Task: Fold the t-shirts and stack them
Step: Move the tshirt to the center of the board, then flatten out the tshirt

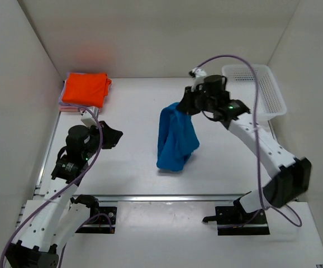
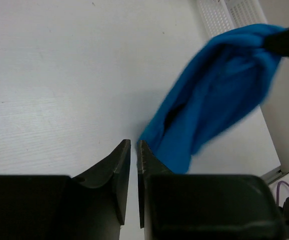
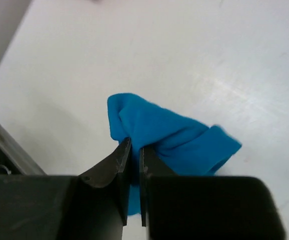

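Two-arm check-in. My right gripper (image 1: 183, 106) is clamped on the bright blue t-shirt (image 1: 176, 139), pinching it at its top edge. In the top view the shirt hangs in a bunched, crumpled column around the middle of the frame, its lower end down at the white table (image 1: 133, 106); can't tell for sure whether it touches. From the right wrist camera my fingertips (image 3: 126, 150) are squeezed together, with blue cloth (image 3: 174, 135) spilling out to the right and above them.

My left gripper (image 1: 117, 137) sits at centre left of the top view, well apart from the shirt and holding nothing. On its wrist camera the jaws are almost together, just a sliver of gap, and the blue shirt (image 2: 219, 85) shows a bit blurry at the upper right.

The orange t-shirt (image 1: 84, 88) lies folded in the upper left corner, on top of a pale pink one (image 1: 61, 104) whose edge peeks out beneath. The white mesh basket (image 1: 273, 92) is at upper right, behind my right arm.
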